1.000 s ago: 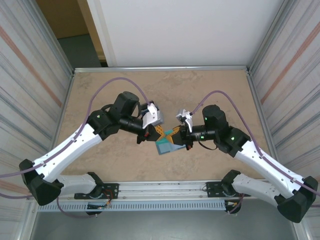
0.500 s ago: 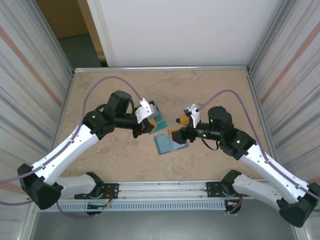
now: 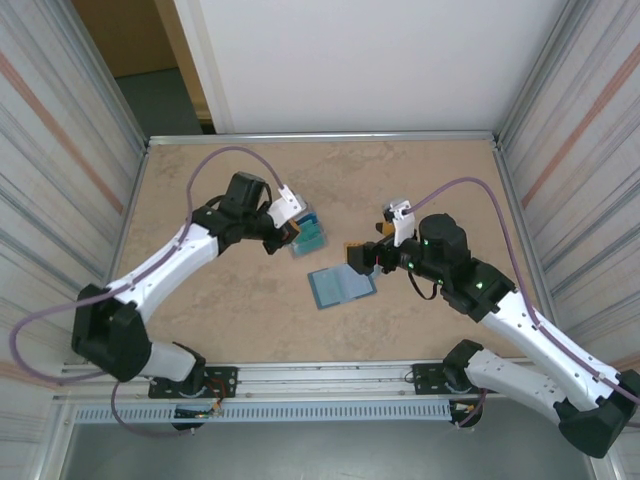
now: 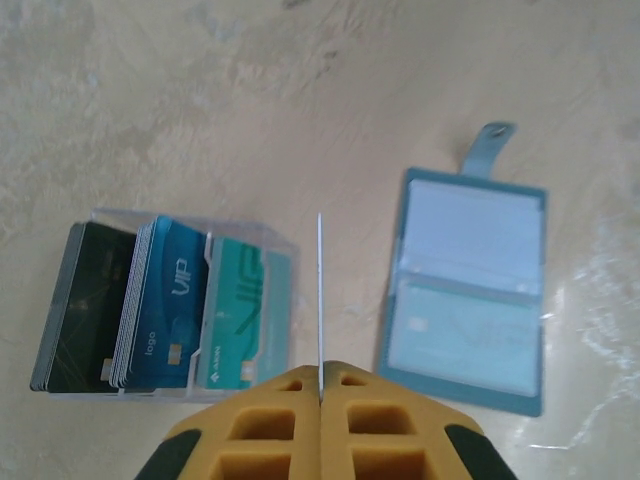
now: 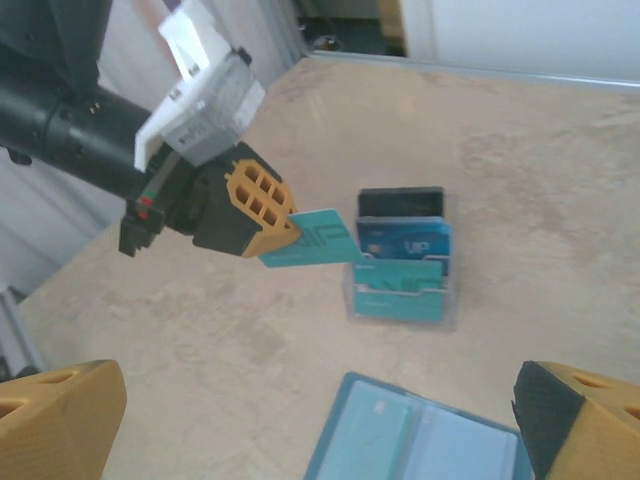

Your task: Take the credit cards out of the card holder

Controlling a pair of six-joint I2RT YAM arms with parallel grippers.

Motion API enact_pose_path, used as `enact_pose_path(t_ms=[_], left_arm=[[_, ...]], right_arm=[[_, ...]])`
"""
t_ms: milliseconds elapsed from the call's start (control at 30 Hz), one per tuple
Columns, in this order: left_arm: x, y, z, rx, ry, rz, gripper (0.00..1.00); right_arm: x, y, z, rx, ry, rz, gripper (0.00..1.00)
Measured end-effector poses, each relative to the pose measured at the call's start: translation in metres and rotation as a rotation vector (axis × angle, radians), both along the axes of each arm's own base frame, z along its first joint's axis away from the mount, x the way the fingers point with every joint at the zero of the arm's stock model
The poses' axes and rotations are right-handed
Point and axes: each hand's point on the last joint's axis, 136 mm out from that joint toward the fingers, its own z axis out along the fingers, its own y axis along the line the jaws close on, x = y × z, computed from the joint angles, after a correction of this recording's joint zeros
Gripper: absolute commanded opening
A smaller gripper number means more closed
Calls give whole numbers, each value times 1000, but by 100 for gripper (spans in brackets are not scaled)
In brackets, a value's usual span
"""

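Teal and thin, one credit card (image 4: 320,290) is pinched on its edge by the left gripper (image 4: 322,378), whose yellow fingers are pressed together on it. It hangs in the air just beside a clear card stand (image 4: 190,218), which sits near the middle of the table (image 3: 350,170), a little toward the left edge. In the stand are black cards (image 4: 85,300), blue cards (image 4: 165,300) and teal cards (image 4: 240,320). The card holder (image 4: 465,215) lies flat and open near the stand, a bit closer to the near edge of the table. One more teal card, the pocket card (image 4: 455,335), sits in its lower pocket. The right gripper (image 3: 360,255) hovers by the card holder's far side, its fingers wide apart with nothing in them. I think the cards are light, stiff and slippery, so the held one could twist or slip if the squeeze is weak. The pocket card looks harder to get. It is best to take it by the edge at the pocket's mouth and pull it straight out. The card holder looks soft and light, so it may slide along unless something holds it down.
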Motion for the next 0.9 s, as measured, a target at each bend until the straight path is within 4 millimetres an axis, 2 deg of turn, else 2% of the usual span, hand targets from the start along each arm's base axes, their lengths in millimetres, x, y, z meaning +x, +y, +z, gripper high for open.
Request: enact_pose_path(t_ms=[133, 333, 567, 900], left_arm=[[16, -3, -26, 44, 29, -18, 0], [34, -13, -41, 66, 24, -46, 0], [49, -19, -58, 85, 32, -63, 0], [55, -22, -84, 112, 72, -76, 0]], right_arm=[[15, -18, -5, -10, 20, -118, 99], [26, -34, -13, -8, 56, -215, 99], [27, -38, -16, -7, 70, -242, 99], [29, -42, -24, -16, 85, -264, 99]])
